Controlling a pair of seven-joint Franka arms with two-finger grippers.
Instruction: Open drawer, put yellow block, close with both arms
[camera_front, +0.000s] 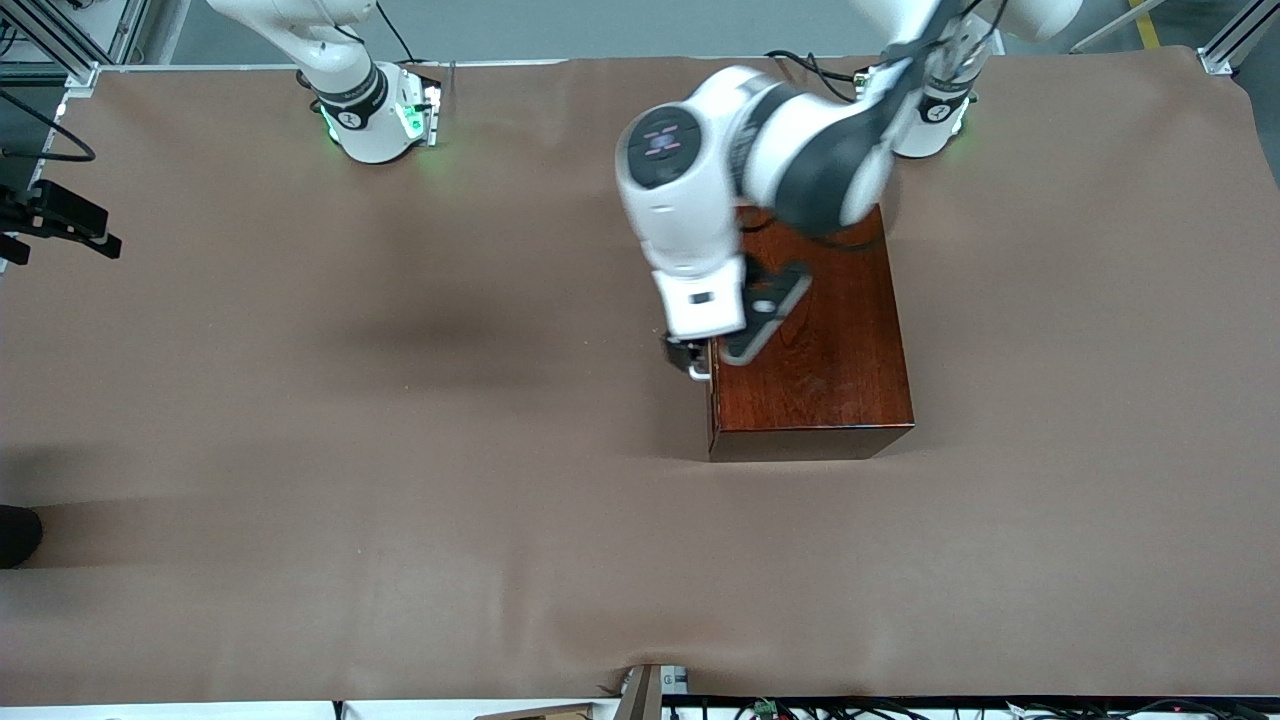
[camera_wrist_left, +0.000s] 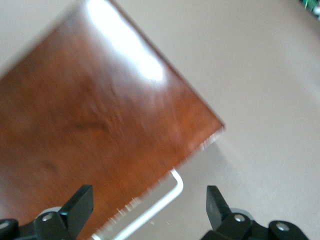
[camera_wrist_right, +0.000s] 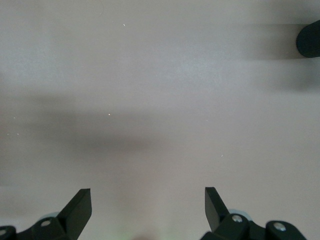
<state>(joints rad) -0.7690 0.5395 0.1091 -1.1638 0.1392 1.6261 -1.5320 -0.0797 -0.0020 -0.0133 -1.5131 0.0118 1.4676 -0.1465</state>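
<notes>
Front view shows the brown table spread wide, with the dark red wooden drawer box standing near the edge where the arms are based, toward the left arm's end. Its drawer looks shut, the front flush with the box, and the yellow block is nowhere to be seen, so it may be out of view or already inside; this fits either the reach to pull the drawer open or the moment after it was pushed shut, and I cannot tell which. Left arm reaches over the box, and the left gripper hangs at the drawer front with its jaws spread apart, the metal handle lying below them and not yet pinched. If a pull is coming, the fingers would need to settle squarely around that thin bar before closing. Right gripper waits over bare table with jaws spread on nothing. The box has a glossy, reddish grain that catches the light, and the handle is a slim silver bar
</notes>
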